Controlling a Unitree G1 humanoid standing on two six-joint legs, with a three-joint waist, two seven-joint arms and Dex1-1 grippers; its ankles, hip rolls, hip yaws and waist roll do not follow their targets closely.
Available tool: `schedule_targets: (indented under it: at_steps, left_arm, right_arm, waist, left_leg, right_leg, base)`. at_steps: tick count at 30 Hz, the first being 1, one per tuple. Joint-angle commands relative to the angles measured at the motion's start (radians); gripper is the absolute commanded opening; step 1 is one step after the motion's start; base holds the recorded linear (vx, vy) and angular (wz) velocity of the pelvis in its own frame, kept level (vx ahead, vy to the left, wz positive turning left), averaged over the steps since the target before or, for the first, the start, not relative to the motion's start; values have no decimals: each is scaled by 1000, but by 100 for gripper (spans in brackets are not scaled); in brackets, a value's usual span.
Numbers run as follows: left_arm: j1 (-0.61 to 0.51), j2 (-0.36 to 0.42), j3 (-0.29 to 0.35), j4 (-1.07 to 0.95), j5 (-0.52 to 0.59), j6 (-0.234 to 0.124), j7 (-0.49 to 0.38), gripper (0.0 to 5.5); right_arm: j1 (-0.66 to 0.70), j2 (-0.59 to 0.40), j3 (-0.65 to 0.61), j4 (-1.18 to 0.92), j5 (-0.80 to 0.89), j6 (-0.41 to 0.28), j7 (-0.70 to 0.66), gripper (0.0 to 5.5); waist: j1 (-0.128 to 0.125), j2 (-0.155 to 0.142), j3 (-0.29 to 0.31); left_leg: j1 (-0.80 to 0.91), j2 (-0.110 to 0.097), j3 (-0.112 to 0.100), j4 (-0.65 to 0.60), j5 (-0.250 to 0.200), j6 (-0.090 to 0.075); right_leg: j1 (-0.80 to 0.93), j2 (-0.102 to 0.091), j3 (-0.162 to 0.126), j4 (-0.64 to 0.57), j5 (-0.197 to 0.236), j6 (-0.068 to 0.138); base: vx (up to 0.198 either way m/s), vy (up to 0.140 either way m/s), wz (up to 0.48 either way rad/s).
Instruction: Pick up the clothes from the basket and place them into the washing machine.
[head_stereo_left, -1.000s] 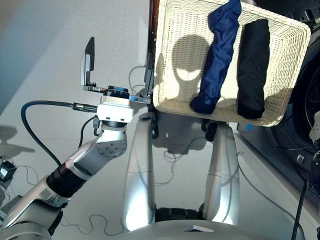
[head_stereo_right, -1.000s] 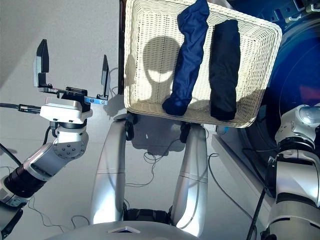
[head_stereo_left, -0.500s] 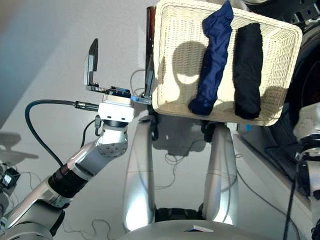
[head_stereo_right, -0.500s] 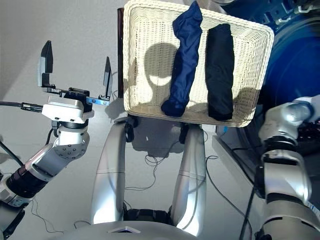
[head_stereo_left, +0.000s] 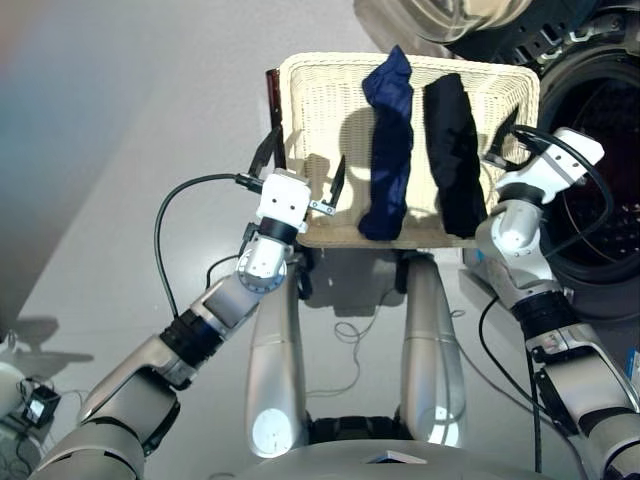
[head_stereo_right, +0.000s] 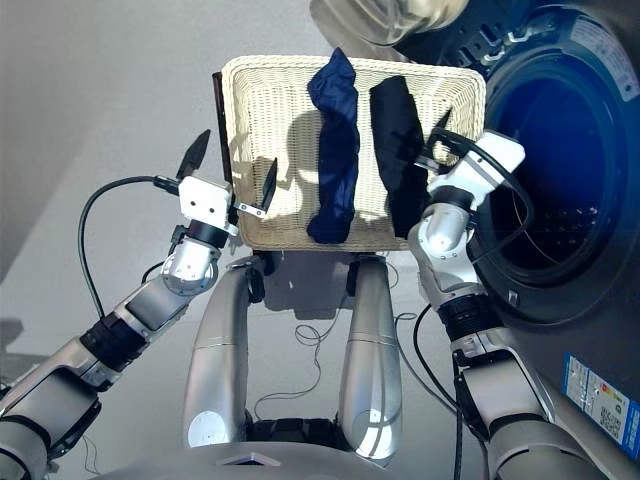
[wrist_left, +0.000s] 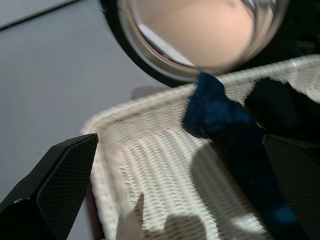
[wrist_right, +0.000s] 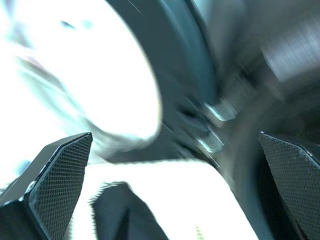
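The cream wicker basket (head_stereo_left: 320, 110) holds a navy blue bundle (head_stereo_left: 388, 150) and a black bundle (head_stereo_left: 455, 150) of clothes lying side by side. My left gripper (head_stereo_left: 300, 168) is open and empty at the basket's near left corner, one finger outside the rim and one over the weave. In the left wrist view the navy bundle (wrist_left: 220, 120) lies ahead between the fingers (wrist_left: 55, 185). My right gripper (head_stereo_right: 440, 130) is open at the basket's right rim, beside the black bundle. The washing machine (head_stereo_right: 560, 150) stands to the right with its porthole uncovered, its glass door (head_stereo_right: 400, 15) swung out behind the basket.
A dark upright strip (head_stereo_left: 272, 90) runs along the basket's left edge. Loose cables (head_stereo_left: 350, 325) lie on the grey floor under the basket. A small device (head_stereo_left: 40, 405) sits on the floor at far left. A blue label (head_stereo_right: 590, 385) is on the machine's front.
The camera has pulled back and tilted, bringing the machine into view. My right arm has risen to the basket's right rim. My left gripper has closed in on the basket's near left corner.
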Motion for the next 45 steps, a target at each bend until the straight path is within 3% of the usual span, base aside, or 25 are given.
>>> schedule_targets:
  at_steps: [1, 4, 13, 16, 17, 18, 19, 20, 24, 32, 45]
  left_arm:
    - [-119, -22, -37, 32, 91, -32, 25, 550]
    - [-170, -56, -43, 75, 75, -39, 30, 550]
    - [-231, -201, -51, 249, -12, -25, 57, 550]
    - [-234, -233, -45, 327, -44, -12, 72, 550]
    - [-246, -241, -39, 348, -58, -11, 81, 505]
    - [-239, -261, -33, 397, -91, -5, 88, 345]
    - [-241, -261, -32, 399, -92, -5, 87, 405]
    - [-247, -267, -29, 418, -113, -7, 87, 550]
    - [-261, -277, -11, 460, -166, -8, 102, 550]
    - [-253, -312, 50, 528, -318, -12, 122, 550]
    - [-337, -322, 112, 698, -427, 24, 88, 550]
  right_arm:
    - [-90, 8, 18, -141, -114, -21, 12, 550]
    - [-169, 40, 77, -212, -217, 6, 10, 550]
    - [-353, 248, 236, -272, -227, 11, 63, 550]
    - [-384, 314, 274, -263, -211, 13, 76, 550]
    - [-409, 330, 283, -268, -210, 16, 80, 550]
    - [-416, 365, 302, -266, -201, 19, 86, 550]
    - [-417, 366, 302, -265, -201, 18, 85, 550]
    - [-429, 383, 316, -259, -195, 22, 90, 550]
    - [-460, 430, 334, -258, -193, 30, 91, 550]
    - [-479, 468, 342, -243, -193, 50, 81, 550]
    - [-499, 497, 355, -252, -157, 43, 108, 550]
  waist:
    - [-28, -33, -16]
    - [-38, -46, -16]
    - [-54, -81, -16]
    - [-55, -91, -16]
    - [-58, -95, -16]
    - [-58, -97, -16]
    - [-59, -96, -16]
    - [-60, -98, -16]
    - [-63, -101, -16]
    - [-68, -105, -16]
    - [-90, -117, -16]
  left_leg:
    - [21, 24, 2, 6, -36, -40]
    - [5, 31, 6, 21, -40, -42]
    - [-87, 46, 6, 98, -61, -42]
    - [-115, 54, -4, 167, -115, -48]
    - [-161, 56, -3, 176, -88, -42]
    - [-172, 61, -10, 225, -135, -48]
    - [-176, 61, -11, 229, -137, -48]
    - [-194, 65, -11, 244, -142, -48]
    - [-264, 75, -21, 299, -155, -49]
    - [-336, 86, -18, 326, -158, -47]
    - [-383, 107, -14, 336, -158, -53]
  right_leg:
    - [-21, 8, 13, -78, 43, 20]
    - [-43, 16, 18, -67, 43, 18]
    - [-136, 37, 28, -9, 30, 11]
    - [-160, 44, 24, 51, -23, 13]
    - [-203, 48, 26, 54, 5, 11]
    - [-212, 50, 19, 105, -40, 12]
    - [-215, 51, 18, 109, -42, 12]
    - [-237, 54, 16, 124, -45, 13]
    - [-307, 62, 7, 175, -54, 15]
    - [-392, 84, 0, 203, -50, 14]
    - [-457, 112, -3, 207, -39, 12]
  base:
    - [-33, 5, -183]
    - [0, 0, 0]
    - [0, 0, 0]
    - [40, -10, -67]
    - [-24, -62, -153]
    - [0, 0, 0]
    - [71, -30, -57]
    - [0, 0, 0]
    - [0, 0, 0]
    - [0, 0, 0]
    - [0, 0, 0]
